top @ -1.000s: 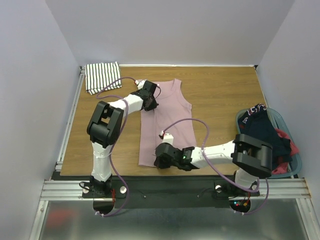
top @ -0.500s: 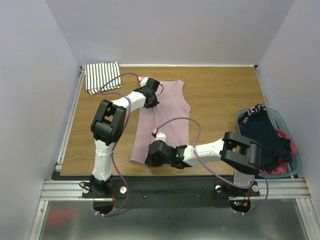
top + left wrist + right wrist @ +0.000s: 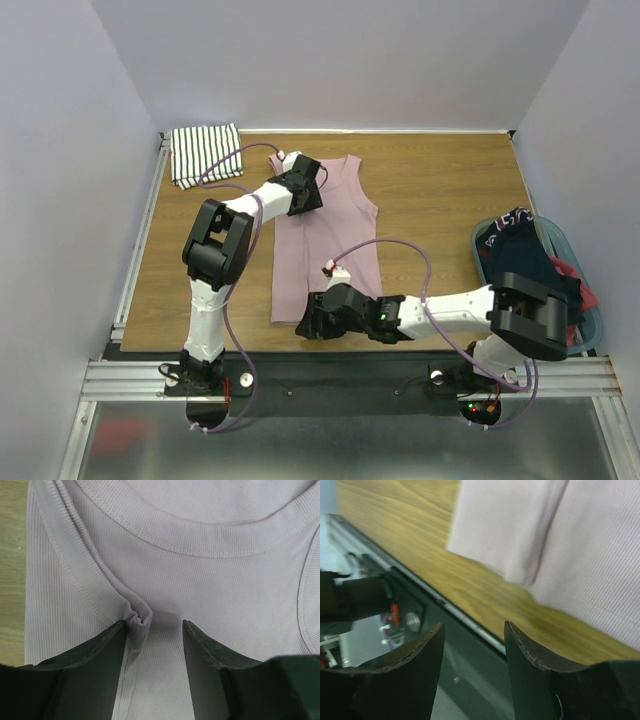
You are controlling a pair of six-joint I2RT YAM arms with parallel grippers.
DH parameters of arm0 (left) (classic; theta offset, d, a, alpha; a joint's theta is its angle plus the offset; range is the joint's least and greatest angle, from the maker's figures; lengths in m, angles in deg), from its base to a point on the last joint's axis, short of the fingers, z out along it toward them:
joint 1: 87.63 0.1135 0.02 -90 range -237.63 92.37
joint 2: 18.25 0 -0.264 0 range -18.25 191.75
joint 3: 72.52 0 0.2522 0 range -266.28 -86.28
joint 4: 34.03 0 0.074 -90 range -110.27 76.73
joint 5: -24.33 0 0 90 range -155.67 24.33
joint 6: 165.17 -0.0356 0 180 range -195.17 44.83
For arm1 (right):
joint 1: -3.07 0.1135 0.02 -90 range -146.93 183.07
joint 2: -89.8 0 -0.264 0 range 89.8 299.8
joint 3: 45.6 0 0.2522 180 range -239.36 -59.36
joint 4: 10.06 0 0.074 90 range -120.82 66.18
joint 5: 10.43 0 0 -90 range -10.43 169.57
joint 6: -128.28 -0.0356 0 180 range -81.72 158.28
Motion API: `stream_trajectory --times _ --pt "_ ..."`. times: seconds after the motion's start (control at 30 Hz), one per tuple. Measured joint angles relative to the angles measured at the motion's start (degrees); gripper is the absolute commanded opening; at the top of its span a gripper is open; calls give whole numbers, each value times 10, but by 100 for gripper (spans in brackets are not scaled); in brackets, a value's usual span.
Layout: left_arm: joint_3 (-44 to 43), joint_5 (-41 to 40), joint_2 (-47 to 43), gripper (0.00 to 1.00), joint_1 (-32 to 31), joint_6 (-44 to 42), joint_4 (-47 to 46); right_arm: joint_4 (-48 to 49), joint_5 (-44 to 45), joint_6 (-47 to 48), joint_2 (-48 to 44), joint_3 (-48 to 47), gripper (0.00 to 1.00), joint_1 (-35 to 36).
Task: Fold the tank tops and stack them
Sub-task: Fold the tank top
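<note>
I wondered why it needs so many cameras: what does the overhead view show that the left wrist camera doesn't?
Only overhead: the folded striped top in the far left corner, the basket of dark and red clothes, the right gripper at the near edge of the pink top. Only the left wrist: stitching round the neckline and a small pucker of cloth beside one finger. Both: the pink top and the open left gripper.
</note>
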Motion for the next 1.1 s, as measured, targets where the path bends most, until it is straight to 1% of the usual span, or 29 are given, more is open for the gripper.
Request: stream_trajectory --times 0.07,0.13,0.27,0.33,0.4,0.5,0.53,0.6,0.63,0.7,0.73,0.83,0.93,1.03,1.1 --pt "0 3 -3 67 0 -6 1 0 2 2 -26 4 61 0" --pt "0 5 -10 68 0 -13 7 -6 11 4 -66 11 63 0" --pt "-1 17 -37 71 1 -23 17 -34 43 17 -125 13 64 -9" --pt "-1 24 -54 71 1 -25 18 -53 43 29 -151 14 64 -35" --pt "-1 32 -74 71 1 -25 18 -71 37 50 -177 14 64 -106" --pt "10 41 -112 66 -2 -17 7 -81 -1 89 -182 10 63 -233" --pt "35 44 -137 65 -6 -6 -12 -91 -14 104 -174 2 62 -292" --pt "74 45 -174 64 -16 13 -24 -103 -35 132 -142 -24 61 -369" --pt "107 47 -194 63 -23 26 -43 -106 -41 146 -129 -34 61 -392" --pt "170 48 -236 63 -51 52 -61 -117 -57 176 -73 -77 58 -457" --pt "197 50 -249 63 -67 64 -69 -118 -61 192 -45 -99 55 -477" --pt "250 48 -260 63 -129 91 -92 -123 -77 231 43 -161 49 -514" --pt "298 47 -260 62 -197 118 -114 -129 -88 261 107 -207 49 -525" --pt "324 46 -260 62 -260 136 -120 -134 -94 285 160 -252 49 -528" --pt "331 42 -260 62 -288 144 -125 -134 -97 297 178 -269 49 -528"
